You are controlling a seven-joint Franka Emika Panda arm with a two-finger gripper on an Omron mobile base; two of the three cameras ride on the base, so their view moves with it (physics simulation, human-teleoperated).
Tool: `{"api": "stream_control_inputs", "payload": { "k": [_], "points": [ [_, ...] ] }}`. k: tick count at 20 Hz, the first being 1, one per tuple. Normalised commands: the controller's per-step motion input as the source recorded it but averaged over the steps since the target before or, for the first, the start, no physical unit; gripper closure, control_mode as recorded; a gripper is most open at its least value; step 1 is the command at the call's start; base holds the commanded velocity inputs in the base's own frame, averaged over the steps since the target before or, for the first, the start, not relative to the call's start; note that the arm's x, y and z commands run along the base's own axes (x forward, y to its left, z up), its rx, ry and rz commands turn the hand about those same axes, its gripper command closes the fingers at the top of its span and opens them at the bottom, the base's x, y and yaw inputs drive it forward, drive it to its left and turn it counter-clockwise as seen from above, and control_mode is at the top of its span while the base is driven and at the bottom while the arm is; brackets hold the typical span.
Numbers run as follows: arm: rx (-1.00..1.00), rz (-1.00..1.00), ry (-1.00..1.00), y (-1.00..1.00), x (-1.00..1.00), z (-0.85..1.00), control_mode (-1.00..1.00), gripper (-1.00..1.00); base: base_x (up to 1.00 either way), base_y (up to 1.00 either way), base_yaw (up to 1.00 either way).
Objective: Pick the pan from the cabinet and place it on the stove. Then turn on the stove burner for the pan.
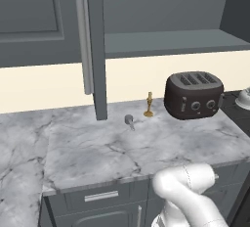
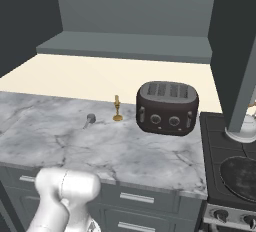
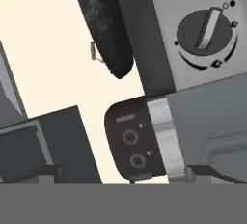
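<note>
The black pan lies flat on the near left burner of the stove. The hand view is rolled sideways; there the pan shows as a dark grainy oval against the cream wall. A round dark knob sits on the stove's silver front panel, up and to the right of my gripper. The gripper is open, its two fingertips wide apart with nothing between them. The cabinet stands open, showing its bare grey shelf.
A dark four-slot toaster stands on the marble counter beside the stove. A small gold ornament and a small grey object are left of it. A white kettle sits at the stove's back. The open cabinet door hangs over the counter.
</note>
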Motion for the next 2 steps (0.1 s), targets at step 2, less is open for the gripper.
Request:
{"api": "stream_control_inputs", "payload": {
  "k": [2],
  "points": [
    [-0.11, 0.0, 0.0, 0.46, -0.27, 0.42, -1.0, -1.0, 0.0, 0.0, 0.0]
  ]
}}
